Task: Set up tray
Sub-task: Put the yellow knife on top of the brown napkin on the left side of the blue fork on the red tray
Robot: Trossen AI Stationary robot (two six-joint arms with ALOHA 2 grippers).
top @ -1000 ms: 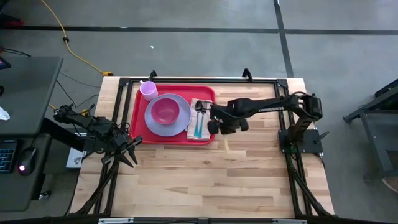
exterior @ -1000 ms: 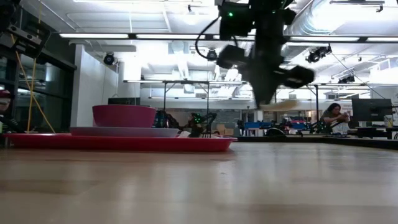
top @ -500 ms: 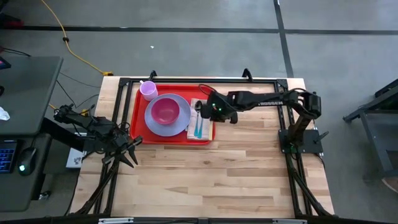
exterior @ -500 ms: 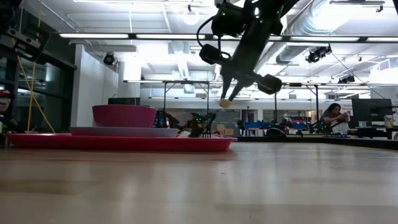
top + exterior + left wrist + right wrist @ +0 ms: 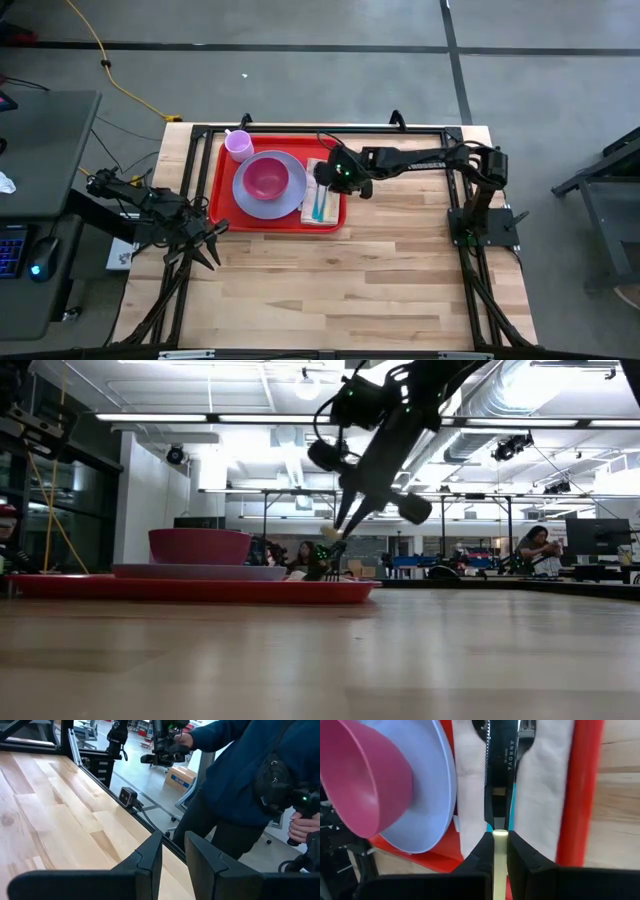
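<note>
Pink bowl [image 5: 265, 179] on lavender plate [image 5: 288, 199]

overhead straight down, low level across table, both sharing tray [image 5: 222, 190]

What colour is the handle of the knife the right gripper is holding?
Pale cream-yellow; the knife blade is dark, clamped in the right gripper. Right wrist view shows it best.
</note>
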